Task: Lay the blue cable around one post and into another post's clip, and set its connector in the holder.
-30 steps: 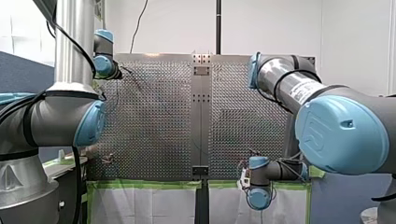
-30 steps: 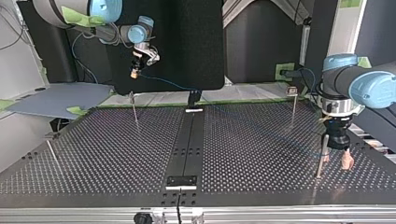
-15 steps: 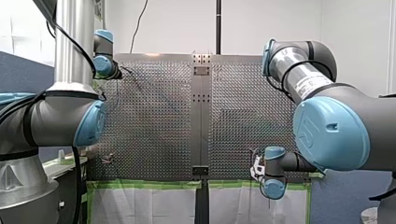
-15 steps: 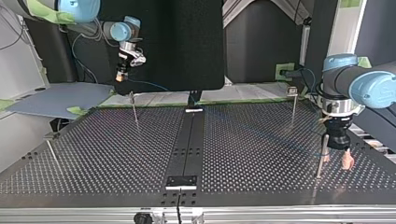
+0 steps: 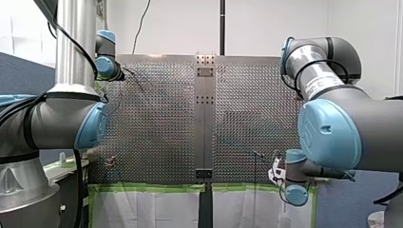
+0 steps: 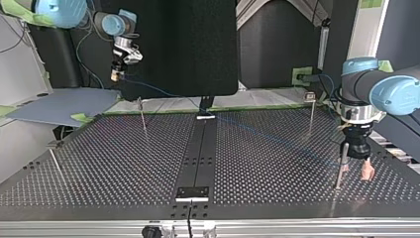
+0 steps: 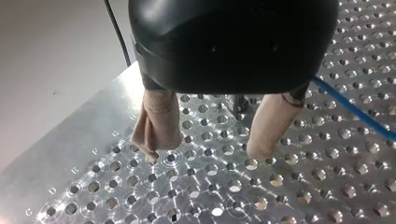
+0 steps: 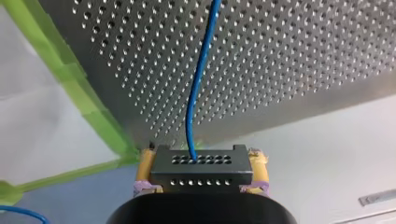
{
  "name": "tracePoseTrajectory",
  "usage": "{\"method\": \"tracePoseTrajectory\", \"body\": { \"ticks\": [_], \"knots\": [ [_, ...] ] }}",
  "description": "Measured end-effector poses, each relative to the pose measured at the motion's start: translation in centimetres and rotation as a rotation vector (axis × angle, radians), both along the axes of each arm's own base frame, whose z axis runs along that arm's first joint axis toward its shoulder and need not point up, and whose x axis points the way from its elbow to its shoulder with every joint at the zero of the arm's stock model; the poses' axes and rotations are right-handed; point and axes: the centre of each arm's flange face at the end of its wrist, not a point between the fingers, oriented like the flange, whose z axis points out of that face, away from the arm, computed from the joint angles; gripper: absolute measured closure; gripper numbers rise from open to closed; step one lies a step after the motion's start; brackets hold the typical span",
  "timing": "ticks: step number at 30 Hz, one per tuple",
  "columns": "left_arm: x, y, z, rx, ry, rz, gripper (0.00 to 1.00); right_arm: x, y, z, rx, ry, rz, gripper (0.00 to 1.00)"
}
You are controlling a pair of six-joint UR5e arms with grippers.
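Top view: the right gripper [image 6: 117, 74] was held raised at the far left, past the far edge of the table [image 6: 124, 163], and was clamped on the connector [image 8: 201, 167]. In the right wrist view, yellow pads [image 8: 145, 163] were seen pressed against both sides of that black perforated block. The blue cable [image 8: 201, 79] was seen leaving the block's face and running out over the perforated surface. Green tape [image 8: 88, 102] was seen along the table edge.

In the top view the cable was drawn in a nearly straight line from the raised connector across the table to the near right, ending by the left gripper [image 6: 357, 171]. That gripper was set low over the table, with its 2 beige fingers [image 7: 156, 126] spread apart and nothing gripped, tips close over the holes. A thin post [image 6: 340, 168] was seen just beside it; contact could not be told. In the left wrist view the cable was seen passing beside the gripper, outside the fingers.

3 other posts were seen standing upright: 1 far left [image 6: 142, 115], 1 far right [image 6: 311, 111], 1 near left [image 6: 54, 161].
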Motion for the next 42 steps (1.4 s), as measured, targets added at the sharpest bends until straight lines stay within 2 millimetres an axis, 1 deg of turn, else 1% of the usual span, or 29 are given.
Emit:
{"method": "tracePoseTrajectory", "body": {
  "ticks": [2,7,9,11,16,22,34,39,42],
  "knots": [
    [0.0,0.0,0.0,0.000,0.000,0.000,0.00,-0.8,0.5,-0.3,0.023,-0.007,0.000,1.00],
    [0.0,-0.1,0.0,0.000,0.000,-0.002,0.00,-3.3,2.7,-1.4,0.119,0.007,-0.001,1.00],
    [0.0,-0.1,0.0,0.000,0.000,-0.002,0.00,-4.2,3.2,-1.7,0.149,0.011,0.000,1.00],
    [0.0,-0.2,0.0,0.000,0.000,-0.003,0.00,-4.8,3.1,-1.8,0.163,0.016,0.001,1.00],
    [0.0,-0.2,0.0,0.000,0.000,-0.005,0.00,-6.0,1.5,-1.8,0.173,0.044,0.013,1.00],
    [0.0,-0.3,0.0,0.000,0.000,-0.006,0.00,-5.8,-0.4,-1.6,0.170,0.084,0.057,1.00],
    [0.0,-0.5,0.0,0.000,-0.001,-0.010,0.00,-4.1,-4.2,-0.5,0.147,0.179,0.185,1.00],
    [0.0,-0.7,0.0,0.000,-0.001,-0.013,0.00,-3.4,-5.9,1.3,0.117,0.218,0.234,1.00],
    [0.0,-0.7,0.0,0.000,0.000,-0.014,0.00,-3.1,-6.5,2.6,0.105,0.228,0.261,1.00]
  ]
}}
